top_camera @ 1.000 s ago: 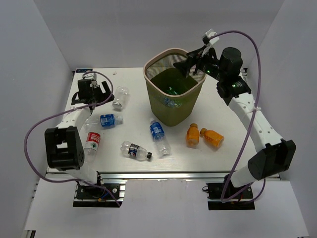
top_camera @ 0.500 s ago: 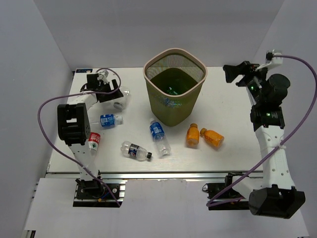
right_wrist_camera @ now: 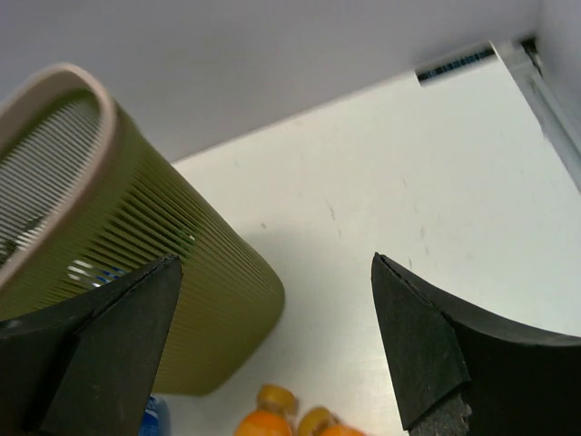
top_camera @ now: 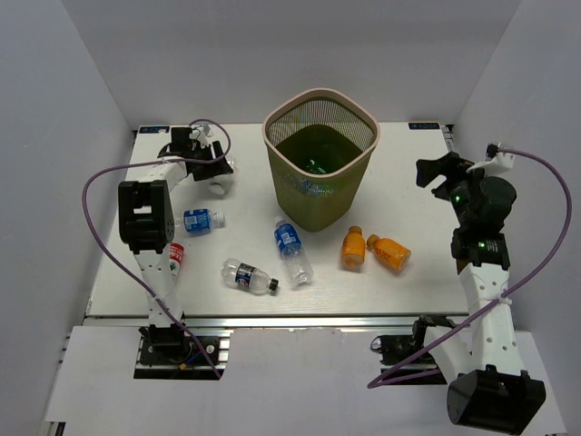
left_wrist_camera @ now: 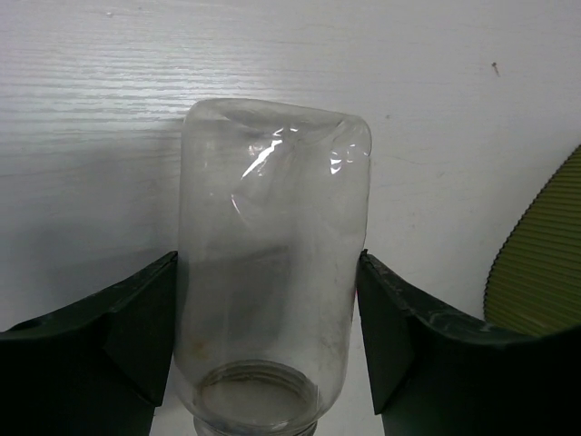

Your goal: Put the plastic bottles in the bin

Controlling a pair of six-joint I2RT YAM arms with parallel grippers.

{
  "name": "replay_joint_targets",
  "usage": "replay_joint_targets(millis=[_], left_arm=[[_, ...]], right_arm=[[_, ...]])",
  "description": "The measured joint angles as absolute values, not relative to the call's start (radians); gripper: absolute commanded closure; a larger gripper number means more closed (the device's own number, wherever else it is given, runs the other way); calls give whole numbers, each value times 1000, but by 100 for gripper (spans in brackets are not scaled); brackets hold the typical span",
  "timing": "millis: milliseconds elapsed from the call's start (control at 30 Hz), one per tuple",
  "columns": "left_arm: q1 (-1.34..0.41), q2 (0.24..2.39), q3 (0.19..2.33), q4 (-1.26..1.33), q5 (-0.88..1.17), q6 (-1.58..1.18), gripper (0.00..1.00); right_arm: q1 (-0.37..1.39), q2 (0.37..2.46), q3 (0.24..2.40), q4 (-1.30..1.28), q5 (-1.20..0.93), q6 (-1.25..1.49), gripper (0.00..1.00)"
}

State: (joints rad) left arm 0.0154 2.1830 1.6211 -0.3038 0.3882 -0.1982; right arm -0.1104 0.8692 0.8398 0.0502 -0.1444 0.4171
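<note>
The olive-green mesh bin [top_camera: 318,195] with a pink rim stands at the table's middle back; a bottle shows inside it. My left gripper [top_camera: 214,165] lies low at the back left, its jaws closed on the clear unlabelled bottle [top_camera: 221,179], which rests on the table. In the left wrist view the bottle [left_wrist_camera: 272,227] fills the gap between my fingers [left_wrist_camera: 118,327], mouth towards the camera. My right gripper [top_camera: 434,173] is open and empty, right of the bin. Two orange bottles [top_camera: 354,247] [top_camera: 388,252], three blue-labelled bottles [top_camera: 292,250] [top_camera: 249,277] [top_camera: 201,220] and a red-labelled bottle [top_camera: 172,256] lie on the table.
White walls close off the table's back and sides. The right wrist view shows the bin's wall [right_wrist_camera: 182,300] at left and the orange bottles [right_wrist_camera: 272,420] at the bottom edge. The bin's side [left_wrist_camera: 545,263] shows right of the left gripper.
The right arm has swung from above the bin out to the right and dropped lower, empty. The left gripper has moved right and down and closed its jaws on the unlabelled bottle.
</note>
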Motion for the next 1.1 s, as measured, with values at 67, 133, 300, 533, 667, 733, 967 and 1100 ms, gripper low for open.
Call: replay_joint_targets(millis=[67, 133, 300, 533, 667, 733, 967, 1100], left_arm=[[14, 2183, 1634, -327, 361, -199, 63], [14, 2180, 1641, -345, 332, -199, 74], [14, 2115, 1668, -415, 277, -203, 72], [-18, 1884, 1831, -409, 376, -196, 72], [-161, 1687, 1850, -337, 473, -150, 69], [-267, 1636, 1879, -316, 497, -107, 64], [-557, 1669, 2004, -324, 539, -2, 60], [-554, 1792, 2093, -357, 490, 6, 2]], right_arm=[[-125, 851, 780, 39, -125, 432, 11], [-142, 849, 743, 7, -110, 440, 11], [-171, 850, 719, -56, -83, 433, 11], [-179, 750, 659, -88, -56, 396, 11], [-181, 715, 655, -130, -71, 366, 11], [-181, 699, 645, -138, -82, 354, 11], [-182, 680, 617, -200, -187, 322, 11], [-182, 704, 617, -253, -254, 316, 11]])
